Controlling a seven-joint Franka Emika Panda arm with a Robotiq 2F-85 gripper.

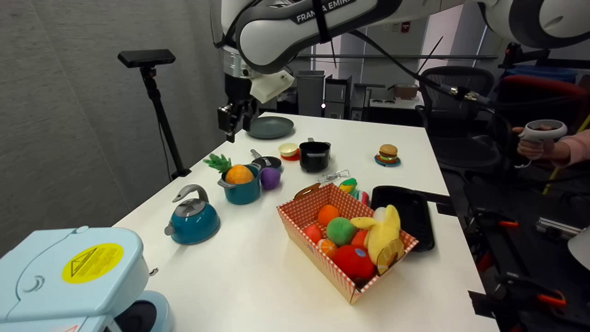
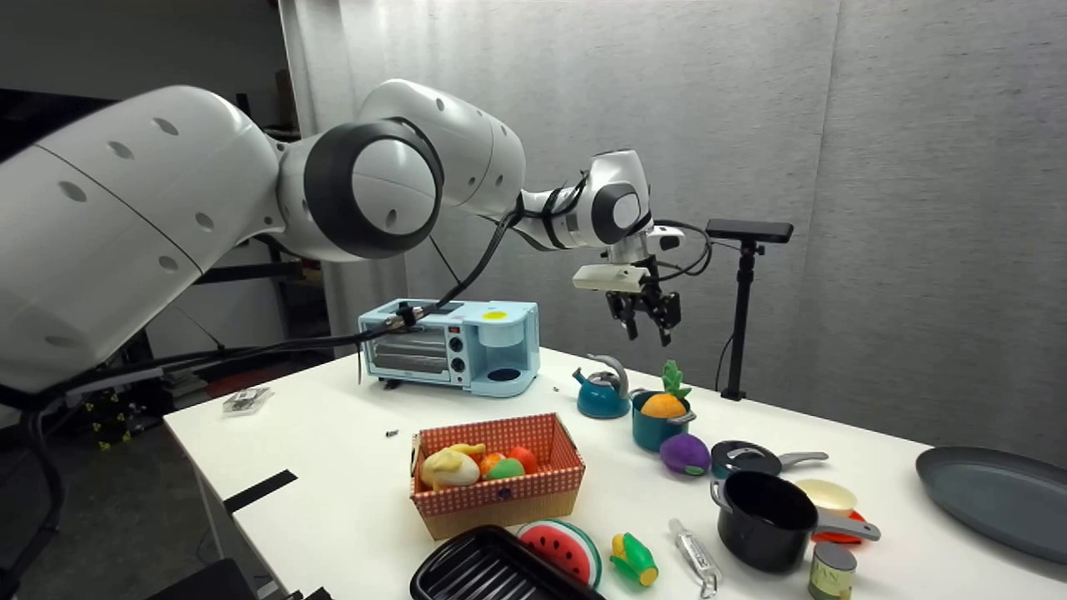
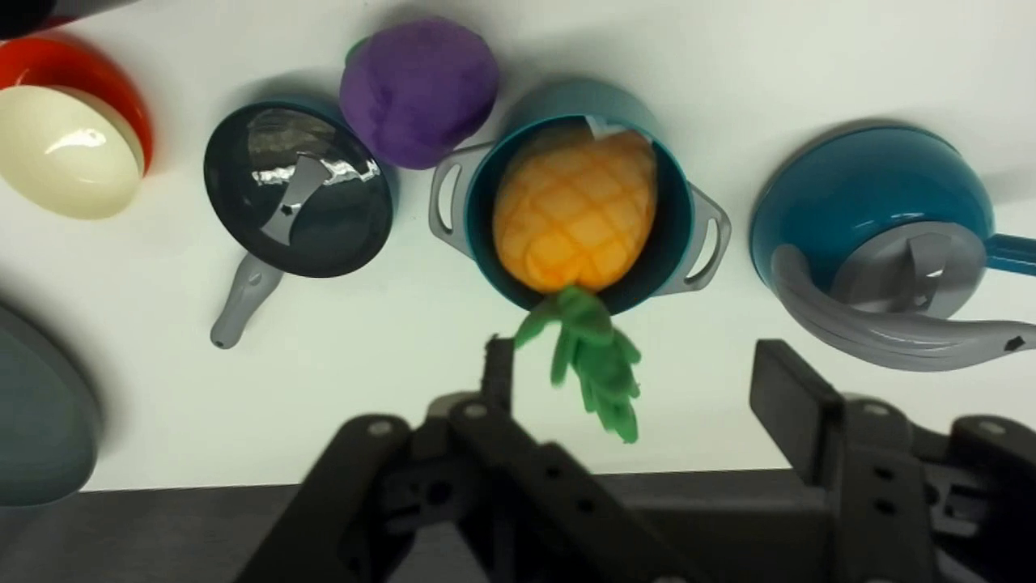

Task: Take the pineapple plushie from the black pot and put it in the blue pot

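- Oven (image 1: 69, 272) sits nearest the camera in an exterior view, at the near left corner of the table (image 1: 221, 286).
- Along the table's left edge beyond it stand the kettle (image 1: 194, 226) and then the blue pot (image 1: 243, 193), which holds the pineapple (image 1: 238, 174). Its orange body shows above the rim, and its crown (image 1: 217, 163) pokes out over that rim toward the left edge, so the long axis slants up and out that way.
- Black pot (image 1: 315, 157) stands farther toward the far edge, well apart from the blue pot.
- Arm (image 1: 318, 27) extends from the upper right, then bends straight down near the left edge; the gripper (image 1: 238, 133) at its end points down, above the table.
- Tray (image 2: 500, 571) lies by the near edge in an exterior view, just beside the basket (image 2: 500, 510).
- Blue pot and pineapple are near the far edge, between the kettle and a purple toy (image 2: 685, 455); the crown stands up, tipped toward that edge.
- Arm reaches over from the left and bends down by the far edge; the gripper hangs above the blue pot, apart from it.
- Fingers (image 3: 791, 405) are nearest the camera in the wrist view, wide apart.
- Between them the crown shows, pointing at the table edge along the bottom; the body lies in the blue pot. Long axis: roughly square to that edge, the crown's tip veering a little right.
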